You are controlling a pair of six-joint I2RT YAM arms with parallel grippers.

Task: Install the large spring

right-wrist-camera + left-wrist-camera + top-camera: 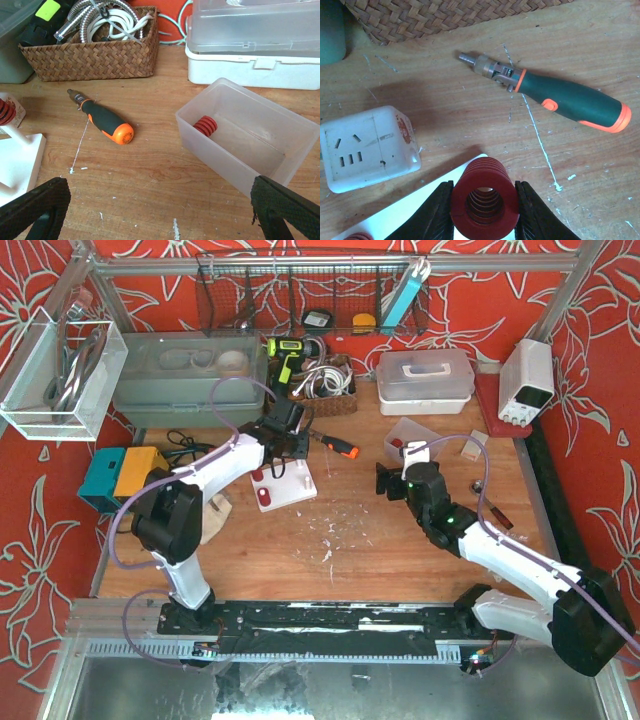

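Bench (150, 170) is bare wood, scratched, with white streaks and crumbs across the middle. We see red flowered cloth (30, 570) on the walls all round and a metal frame at the far edge. The left gripper (484, 210) has its fingers clamped on the large spring (480, 180), red, its open end facing the camera. It sits over the corner of a white base plate (410, 210) in the far half of the bench, left of centre. Two more red springs stand on that plate. The right gripper (160, 215) has its fingers spread wide, holding nothing, above the bench right of centre. A green-and-orange screwdriver (560, 97) lies just beyond the plate, and a white socket block (367, 147) is beside it. The red print on the block is too blurred for us to read. Toward the far edge there is a wicker basket (90, 55) of cables and a white lidded box (250, 60). A clear tub (220, 160) near the box holds a small red spring (205, 125). A white power supply (527, 380) sits at the far right corner; we can't read its display.
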